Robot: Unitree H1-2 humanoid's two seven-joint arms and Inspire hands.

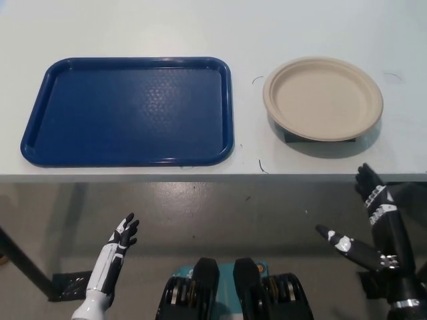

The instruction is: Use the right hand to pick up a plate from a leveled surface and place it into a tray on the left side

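Resting on a small dark stand on the tabletop (200,20), the beige plate (323,99) sits just right of the empty blue tray (40,127). Below the plate, off the tabletop edge, the black right hand (363,220) hangs released, fingers spread. The white left hand (120,243) rests below the tray, also released.

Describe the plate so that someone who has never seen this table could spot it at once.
On the pale table, look to the right of the big blue tray. There the plate rests on a small dark stand, raised off the tabletop. It is the only round, beige thing; the tray is rectangular, blue and empty.
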